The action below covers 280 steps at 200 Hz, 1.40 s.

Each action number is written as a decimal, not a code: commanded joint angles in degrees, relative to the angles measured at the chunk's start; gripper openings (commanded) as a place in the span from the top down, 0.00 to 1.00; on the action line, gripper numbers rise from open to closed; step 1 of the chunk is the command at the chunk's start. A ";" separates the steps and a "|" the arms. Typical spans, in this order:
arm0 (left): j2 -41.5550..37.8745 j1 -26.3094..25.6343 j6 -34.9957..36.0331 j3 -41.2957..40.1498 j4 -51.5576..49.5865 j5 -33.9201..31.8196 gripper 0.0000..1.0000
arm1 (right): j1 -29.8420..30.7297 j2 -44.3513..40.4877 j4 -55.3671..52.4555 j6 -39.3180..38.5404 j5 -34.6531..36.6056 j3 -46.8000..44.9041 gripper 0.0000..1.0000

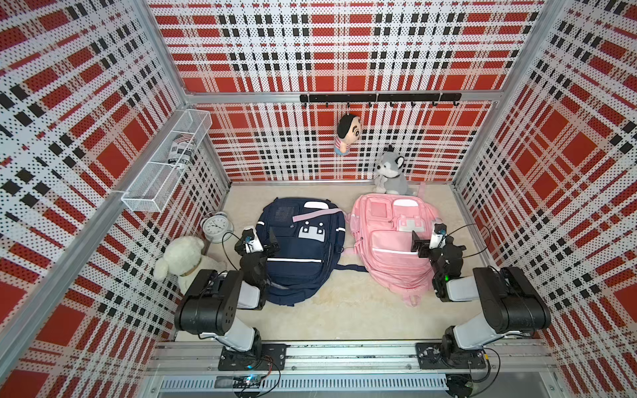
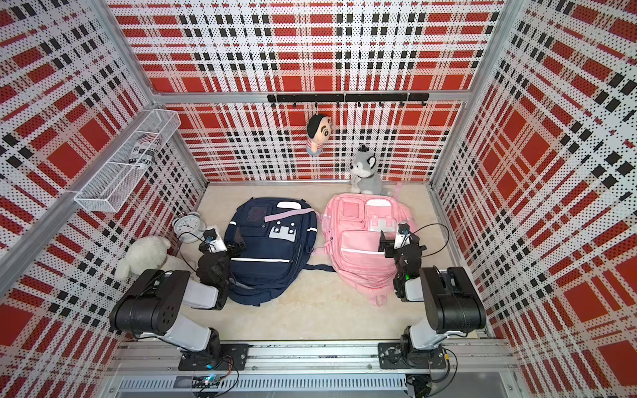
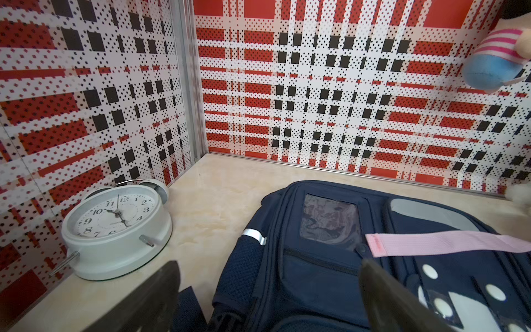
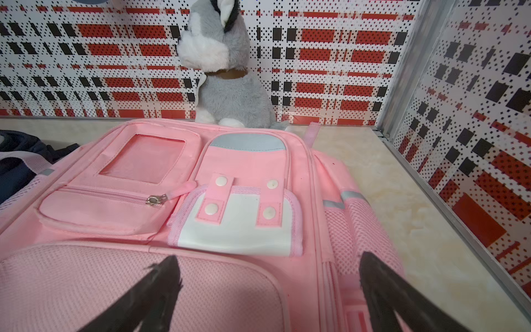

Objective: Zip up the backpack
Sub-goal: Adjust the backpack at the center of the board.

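Two backpacks lie flat side by side on the cream floor in both top views: a navy backpack [image 1: 303, 255] [image 2: 272, 248] and a pink backpack [image 1: 389, 241] [image 2: 358, 241]. My left gripper [image 1: 262, 237] [image 2: 225, 241] hovers open over the navy backpack's [image 3: 316, 276] left edge, holding nothing [image 3: 270, 267]. My right gripper [image 1: 427, 237] [image 2: 393, 239] stands open above the right side of the pink backpack [image 4: 201, 172], jaws wide and empty [image 4: 268, 260]. A silver zipper slider [image 4: 156, 199] with a pink pull sits on the pink bag's small front pocket.
A white alarm clock [image 1: 217, 225] [image 3: 115, 230] and a white plush [image 1: 182, 258] sit left of the navy bag. A grey husky plush [image 1: 391, 170] [image 4: 227, 72] sits behind the pink bag. A doll [image 1: 347, 134] hangs on the back wall. A pink strap [image 3: 431, 243] crosses the navy bag.
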 commanded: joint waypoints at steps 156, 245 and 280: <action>0.57 0.48 0.65 0.80 1.76 -0.21 0.02 | -0.02 0.69 0.95 -0.20 -0.43 1.21 0.00; 0.71 1.46 0.11 1.24 1.00 1.98 0.02 | -0.73 0.79 0.61 0.33 -1.79 1.37 0.00; 0.51 1.68 -0.19 1.06 1.28 2.29 0.02 | -0.74 0.75 0.84 0.35 -1.75 1.17 0.02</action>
